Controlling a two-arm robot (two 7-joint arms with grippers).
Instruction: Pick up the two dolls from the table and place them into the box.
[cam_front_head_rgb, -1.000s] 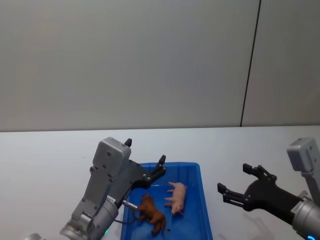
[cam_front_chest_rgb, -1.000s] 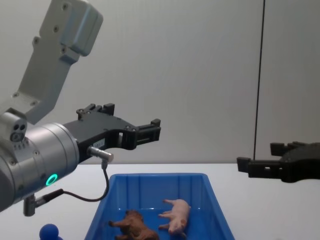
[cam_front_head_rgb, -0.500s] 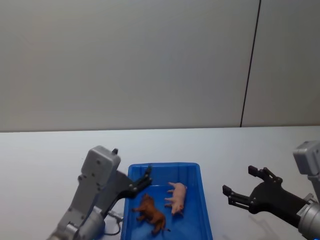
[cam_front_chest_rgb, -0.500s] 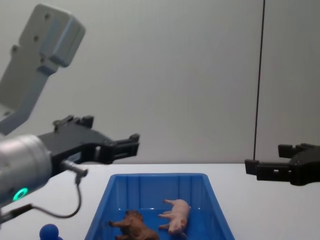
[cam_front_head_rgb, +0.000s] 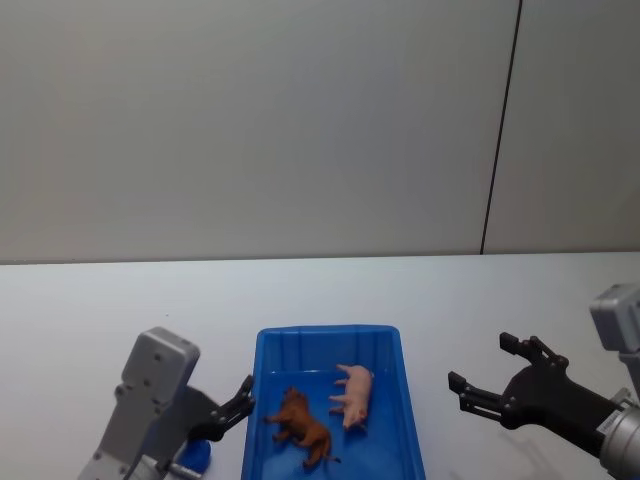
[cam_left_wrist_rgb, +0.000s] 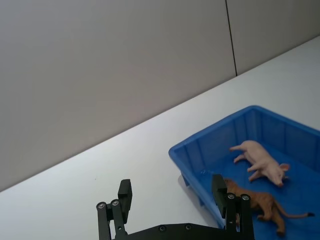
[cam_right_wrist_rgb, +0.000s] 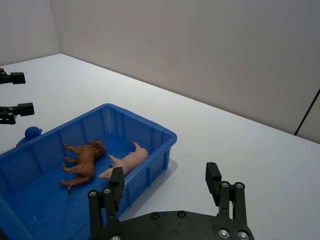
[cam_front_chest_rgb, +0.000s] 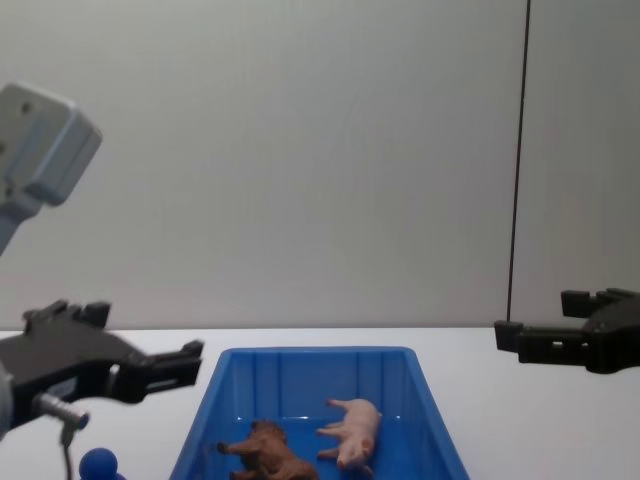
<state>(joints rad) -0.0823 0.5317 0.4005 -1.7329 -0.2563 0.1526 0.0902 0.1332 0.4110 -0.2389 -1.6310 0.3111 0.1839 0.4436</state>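
Observation:
Both dolls lie on their sides inside the blue box (cam_front_head_rgb: 325, 332): the brown lion (cam_front_head_rgb: 300, 426) nearer me, the pale pink pig (cam_front_head_rgb: 352, 394) just right of it. My left gripper (cam_front_head_rgb: 238, 400) hangs open and empty beside the box's left wall. My right gripper (cam_front_head_rgb: 480, 362) is open and empty over the table, right of the box. In the chest view the lion (cam_front_chest_rgb: 265, 450) and pig (cam_front_chest_rgb: 352, 428) rest on the box floor, the left gripper (cam_front_chest_rgb: 150, 345) and right gripper (cam_front_chest_rgb: 535, 318) on either side. The left wrist view has the left gripper (cam_left_wrist_rgb: 171, 190) with the box (cam_left_wrist_rgb: 210, 137) beyond it.
A small blue knob-like object (cam_front_head_rgb: 195, 455) sits on the white table (cam_front_head_rgb: 480, 290) left of the box, under my left arm; it is also in the chest view (cam_front_chest_rgb: 98, 463). A plain grey wall (cam_front_head_rgb: 300, 120) stands behind the table.
My left gripper has pulled back from above the box, moving left and down to the box's left side. The right gripper drew back slightly. The dolls have not moved.

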